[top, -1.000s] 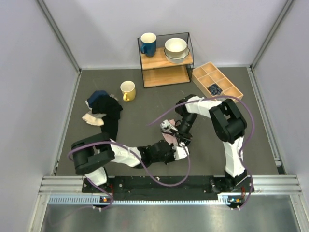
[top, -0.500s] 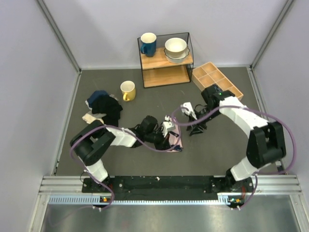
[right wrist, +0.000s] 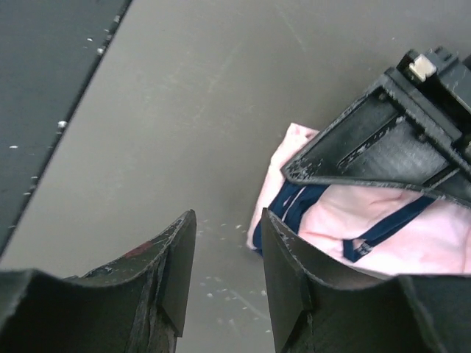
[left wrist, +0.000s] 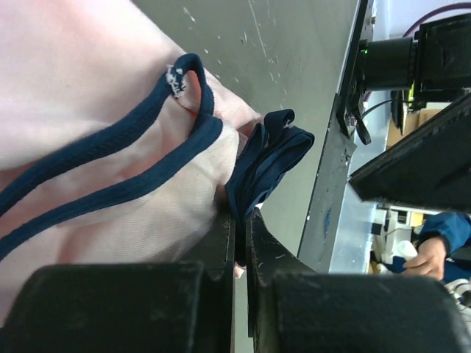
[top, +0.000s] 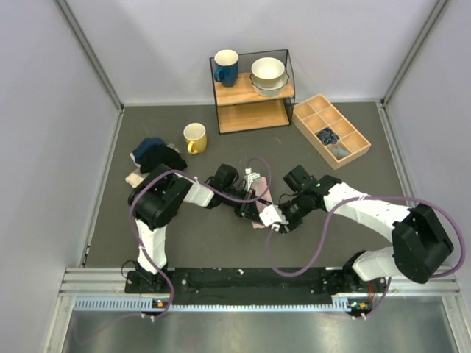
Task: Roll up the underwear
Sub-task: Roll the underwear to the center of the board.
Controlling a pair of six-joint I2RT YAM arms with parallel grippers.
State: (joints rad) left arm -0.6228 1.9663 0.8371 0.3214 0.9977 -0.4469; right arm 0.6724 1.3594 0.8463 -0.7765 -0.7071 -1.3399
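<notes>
One pair of underwear in play: soft light-pink fabric, bunched and creased, with thin dark navy edging that runs in double lines and loops back on itself. There's a scrap of white fray at the tip of that loop, too small to read as any label. A wad of the navy trim hangs off the corner, and that's where the left gripper bites. Its fingers are pressed nearly together with the navy band pinched between them.

From overhead, the garment sits mid-table, tucked between the two arms' ends. The right gripper hovers just beside the pink edge with its fingers spread. There's only bare grey surface in the gap, and nothing is held.

Now the count around them. There are two mugs: one dark blue mug on top of the shelf, and one yellow mug down on the table. The white bowls are stacked on the shelf, two by the look of it. There's one divided wooden tray with folded cloth in two compartments, one dark and one grey. On the left lie one heap of dark garments and one small beige cloth touching it.
</notes>
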